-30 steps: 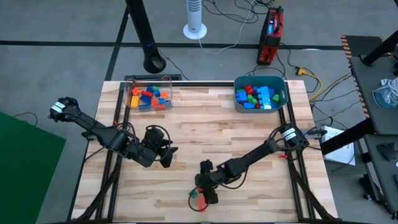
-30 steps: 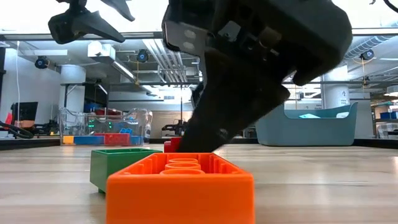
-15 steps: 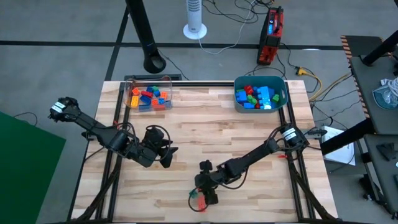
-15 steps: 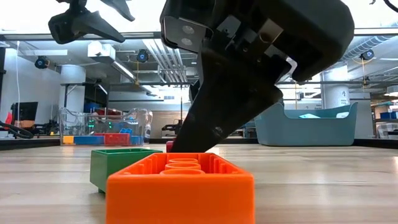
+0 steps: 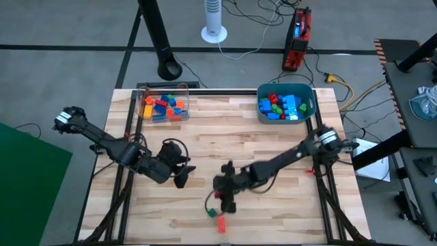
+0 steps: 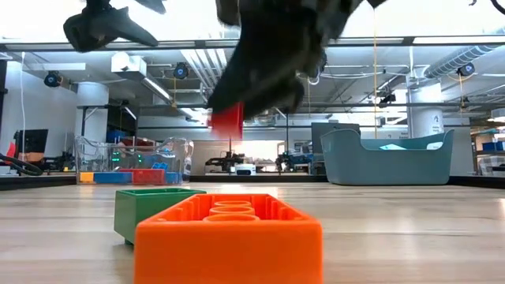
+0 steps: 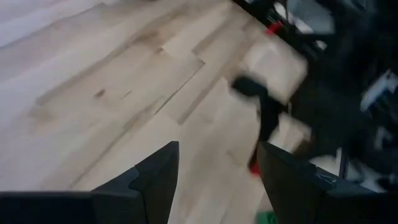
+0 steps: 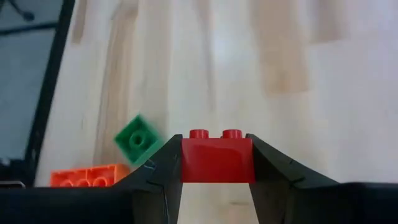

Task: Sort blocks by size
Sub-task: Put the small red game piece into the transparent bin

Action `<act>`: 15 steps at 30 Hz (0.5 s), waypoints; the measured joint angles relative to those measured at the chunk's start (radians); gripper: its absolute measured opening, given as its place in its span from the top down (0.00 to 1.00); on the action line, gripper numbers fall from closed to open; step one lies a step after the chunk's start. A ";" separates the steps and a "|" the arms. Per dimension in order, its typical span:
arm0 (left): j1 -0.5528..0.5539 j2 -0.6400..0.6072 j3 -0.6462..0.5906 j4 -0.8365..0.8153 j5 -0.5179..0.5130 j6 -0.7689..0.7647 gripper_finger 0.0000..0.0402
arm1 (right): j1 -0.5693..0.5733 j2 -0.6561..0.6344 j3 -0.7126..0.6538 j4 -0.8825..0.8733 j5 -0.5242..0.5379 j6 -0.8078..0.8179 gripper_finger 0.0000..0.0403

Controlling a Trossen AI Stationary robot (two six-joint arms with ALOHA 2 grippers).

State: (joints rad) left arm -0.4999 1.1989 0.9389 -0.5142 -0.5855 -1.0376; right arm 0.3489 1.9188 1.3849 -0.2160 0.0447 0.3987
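Your right gripper (image 8: 217, 163) is clamped on a small red studded plastic brick (image 8: 217, 157), clear only in its wrist view; your left gripper (image 7: 216, 169) hangs with jaws apart near the bench's (image 5: 239, 137) left edge.

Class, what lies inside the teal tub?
The teal tub holds a pile of blue, red and green blocks. Any blocks beneath that top layer are covered.

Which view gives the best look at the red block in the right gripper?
The right wrist view: the red block sits clamped between the right gripper fingers, studs visible. The low view shows it lifted above the table but blurred. The high view mostly hides it under the arm. The left wrist view shows only a red speck.
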 joint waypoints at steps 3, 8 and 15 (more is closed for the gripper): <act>0.000 -0.007 0.039 -0.006 0.018 0.126 0.49 | -0.053 -0.097 -0.003 -0.044 0.014 -0.009 0.67; -0.001 -0.013 0.174 -0.027 -0.063 0.454 0.49 | -0.186 -0.277 -0.047 -0.034 0.060 -0.050 0.67; 0.008 -0.009 0.379 -0.097 -0.340 0.968 0.49 | -0.466 -0.430 -0.167 0.287 -0.151 0.039 0.67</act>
State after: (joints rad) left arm -0.4916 1.1898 1.3182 -0.6110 -0.9251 -0.0696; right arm -0.1166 1.4887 1.2178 0.0708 -0.1068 0.4377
